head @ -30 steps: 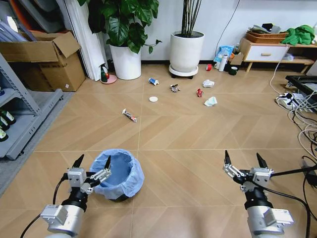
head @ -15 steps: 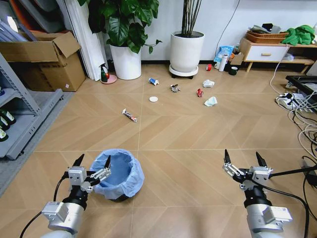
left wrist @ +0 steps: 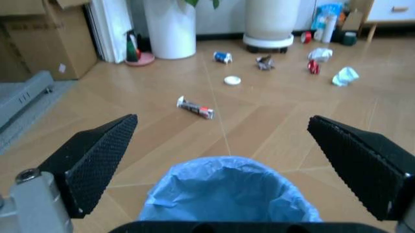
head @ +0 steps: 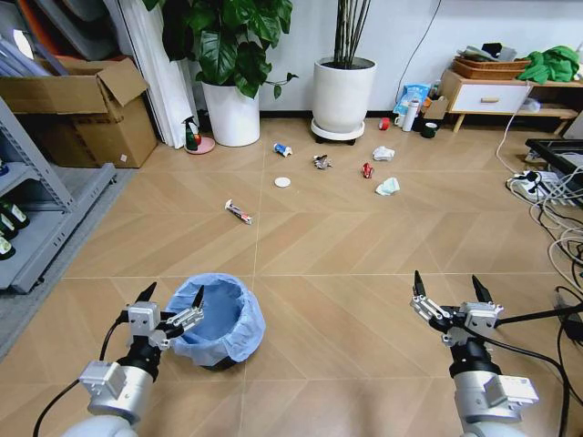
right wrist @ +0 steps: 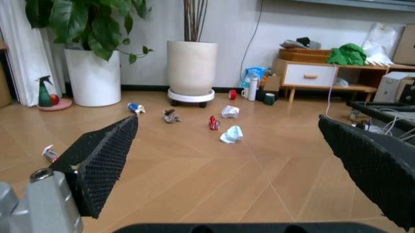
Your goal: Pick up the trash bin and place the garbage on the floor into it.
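Note:
The trash bin point(head: 219, 319), dark with a light-blue bag over its rim, stands on the floor point(head: 346, 246) at the near left. My left gripper point(head: 173, 293) hangs open at the bin's left rim, and its wrist view looks over the bin point(left wrist: 227, 194) between spread fingers. My right gripper point(head: 446, 282) is open over bare tiles at the near right. The garbage lies farther off: a printed tube point(head: 238, 211), a white lid point(head: 282, 182), a can point(head: 282, 149), a silvery wrapper point(head: 321, 162), a red wrapper point(head: 367, 169), a tissue point(head: 383, 153) and a teal mask point(head: 388, 187).
Two white plant pots point(head: 230, 114) point(head: 343, 94) stand at the back wall with a spray bottle point(head: 191, 135) beside them. A cardboard box point(head: 86, 109) and a grey shelf point(head: 36, 218) line the left. Cables point(head: 556, 200) trail along the right, below a low cabinet point(head: 487, 91).
Both arms have shifted only slightly. The bin and the litter lie where they were.

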Robot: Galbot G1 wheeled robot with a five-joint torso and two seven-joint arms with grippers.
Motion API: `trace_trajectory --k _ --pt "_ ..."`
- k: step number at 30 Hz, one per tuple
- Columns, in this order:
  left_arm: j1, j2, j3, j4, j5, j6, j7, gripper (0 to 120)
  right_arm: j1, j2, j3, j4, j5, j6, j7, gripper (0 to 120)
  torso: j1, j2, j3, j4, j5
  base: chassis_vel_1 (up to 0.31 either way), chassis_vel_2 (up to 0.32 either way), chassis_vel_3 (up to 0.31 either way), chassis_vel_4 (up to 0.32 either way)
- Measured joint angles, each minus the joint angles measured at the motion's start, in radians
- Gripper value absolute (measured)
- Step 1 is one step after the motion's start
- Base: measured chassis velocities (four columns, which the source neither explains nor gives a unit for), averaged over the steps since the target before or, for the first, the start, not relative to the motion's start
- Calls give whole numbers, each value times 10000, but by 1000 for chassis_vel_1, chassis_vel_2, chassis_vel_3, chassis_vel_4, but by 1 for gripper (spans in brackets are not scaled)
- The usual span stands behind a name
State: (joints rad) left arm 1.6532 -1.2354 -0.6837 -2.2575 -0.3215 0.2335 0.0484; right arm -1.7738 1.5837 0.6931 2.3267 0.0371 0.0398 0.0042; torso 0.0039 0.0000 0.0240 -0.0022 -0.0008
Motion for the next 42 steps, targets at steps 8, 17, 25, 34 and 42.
trace_trajectory --k 8,17,25,34,42 --pt "-1182 1162 114 710 -1748 1864 -946 100 141 -130 -129 -62 -18 -216 -48 100 0 0 0 -3 -1 0 0 0 0" --pt "-2255 2156 660 2060 -2989 3238 -1578 100 245 -304 -152 -325 3 -308 -147 100 1 0 0 -1 1 0 0 0 0" --pt "-3057 2613 1316 3216 -3478 3628 -1602 100 420 -334 -270 -533 -19 -413 -135 100 1 0 0 0 1 0 0 0 0" --pt "-4130 2700 1899 4403 -4057 3917 -1719 100 628 -674 -405 -819 -62 -483 -132 100 1 -1 1 -1 1 0 0 0 0" --pt "-4648 3041 2344 5218 -4066 4190 -1707 100 724 -641 -602 -1023 -90 -463 -122 100 0 -1 0 0 0 0 0 0 0"
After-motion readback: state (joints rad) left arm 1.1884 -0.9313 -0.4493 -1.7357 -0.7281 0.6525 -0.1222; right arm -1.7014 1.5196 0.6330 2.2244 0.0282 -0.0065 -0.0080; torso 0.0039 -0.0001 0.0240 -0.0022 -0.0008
